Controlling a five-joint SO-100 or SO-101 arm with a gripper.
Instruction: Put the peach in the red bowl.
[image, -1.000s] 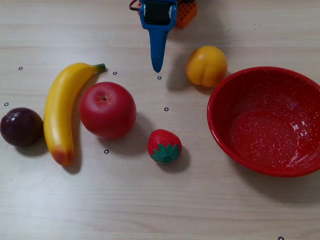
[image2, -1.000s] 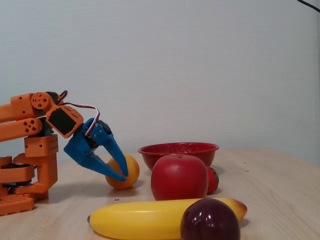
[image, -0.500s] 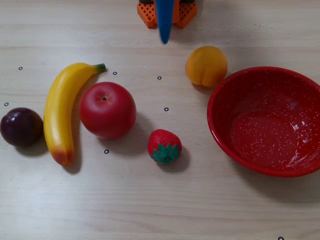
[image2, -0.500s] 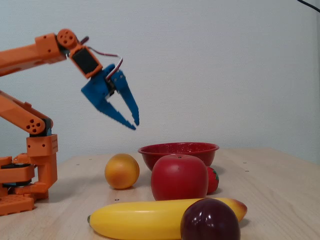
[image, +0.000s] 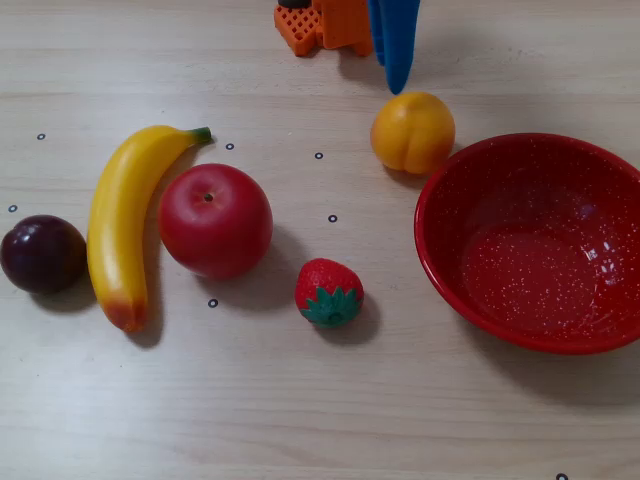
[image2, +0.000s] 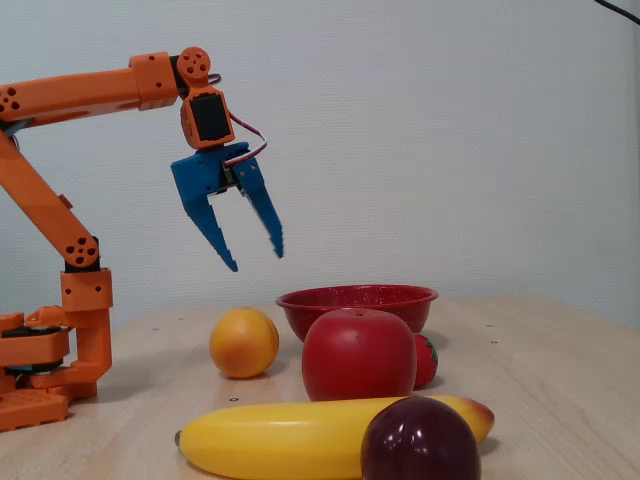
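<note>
In the fixed view the blue two-finger gripper (image2: 257, 261) hangs in the air from the orange arm (image2: 85, 92), its serrated fingers pointing down and spread moderately apart, with nothing between them. It is well above the bench (image2: 540, 370) and touches no object. In the overhead view only the blue fingertips (image: 397, 68) enter from the top edge, ending just above the peach in the picture.

The peach (image: 413, 132), a small round yellow-orange plastic fruit with a shallow crease, rests on the pale wood-grain bench below the gripper; in the fixed view it (image2: 244, 342) sits lower than and slightly left of the fingertips. In the overhead view it lies just beside the upper left rim of the red bowl (image: 440, 180), a large glossy red bowl with fine white speckles, whose inside holds nothing.

Farther left in the overhead view, a small red plastic strawberry with a green cap (image: 329, 292) lies apart from the bowl. Beyond it stands a large red apple (image: 214, 220), touching or nearly touching a long yellow banana (image: 118, 225). A dark purple plum (image: 42, 253) sits just left of the banana. Small black ring marks (image: 333, 218) dot the bench.
</note>
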